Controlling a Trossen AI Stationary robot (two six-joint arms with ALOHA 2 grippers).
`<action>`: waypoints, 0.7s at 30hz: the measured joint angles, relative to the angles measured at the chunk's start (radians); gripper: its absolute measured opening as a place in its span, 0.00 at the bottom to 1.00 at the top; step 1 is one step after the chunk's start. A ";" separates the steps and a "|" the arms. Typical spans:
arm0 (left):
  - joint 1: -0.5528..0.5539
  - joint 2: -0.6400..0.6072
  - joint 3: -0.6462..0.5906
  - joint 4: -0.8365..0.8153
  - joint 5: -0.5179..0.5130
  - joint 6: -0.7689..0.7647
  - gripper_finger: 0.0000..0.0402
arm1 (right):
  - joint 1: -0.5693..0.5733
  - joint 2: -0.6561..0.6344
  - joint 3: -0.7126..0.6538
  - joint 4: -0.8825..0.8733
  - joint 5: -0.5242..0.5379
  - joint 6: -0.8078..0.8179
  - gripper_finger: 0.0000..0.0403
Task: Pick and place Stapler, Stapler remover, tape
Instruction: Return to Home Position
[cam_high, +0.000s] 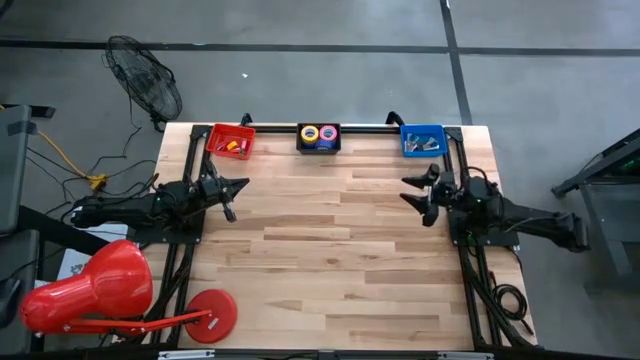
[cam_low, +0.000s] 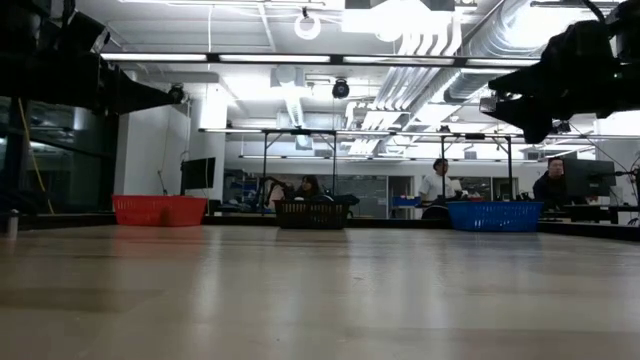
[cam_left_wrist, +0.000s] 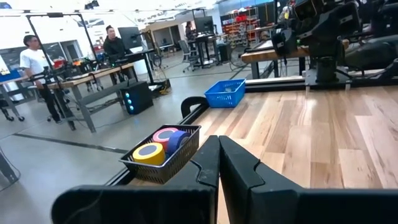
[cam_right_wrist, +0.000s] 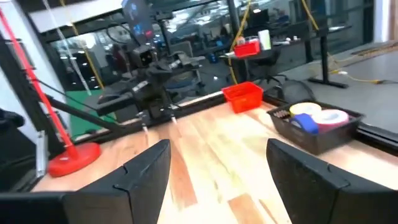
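left gripper (cam_high: 238, 190): fingers closed on each other, holding nothing. It hangs above the table's left side, in front of the red bin and well apart from it.
right gripper (cam_high: 410, 192): fingers spread wide, nothing between them. It hangs above the table's right side, in front of the blue bin and well apart from it.
arms: each sits at its own table edge, with the grippers facing each other across the middle.
tape rolls (cam_left_wrist: 163, 143): all in the black bin, packed so they touch.
yellow roll (cam_left_wrist: 149, 153): lies flat at the end of the bin nearer the red bin.
pink roll (cam_left_wrist: 164, 133): at the end nearer the blue bin, just beside the yellow one.
blue roll (cam_left_wrist: 178, 140): tilted on edge along the bin's table-facing side, touching the pink one.
black bin (cam_high: 319, 127): mesh-walled, in the middle of the far edge between the other two bins.
red bin (cam_high: 216, 137): far-left corner. Red and yellow items inside, too small to name.
blue bin (cam_high: 421, 129): far-right corner. Small pale items inside, can't tell what.
table (cam_high: 330, 260): light wood planks.
red disc base (cam_high: 212, 314): on the table's near-left corner, with a red hood (cam_high: 90, 290) lying off that edge.
fan (cam_high: 145, 85): on the floor past the far-left corner.
people (cam_low: 437, 180): a few at desks in the room beyond the bins.
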 joint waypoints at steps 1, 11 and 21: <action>0.000 0.000 0.000 0.000 0.000 0.000 0.01 | 0.005 0.000 0.000 -0.007 0.010 0.004 0.64; 0.000 0.000 0.001 0.000 0.000 0.000 0.01 | 0.011 0.001 0.000 -0.062 0.007 0.075 0.64; 0.000 0.000 0.001 0.000 0.001 0.000 0.01 | 0.011 0.001 0.000 -0.062 0.007 0.073 0.64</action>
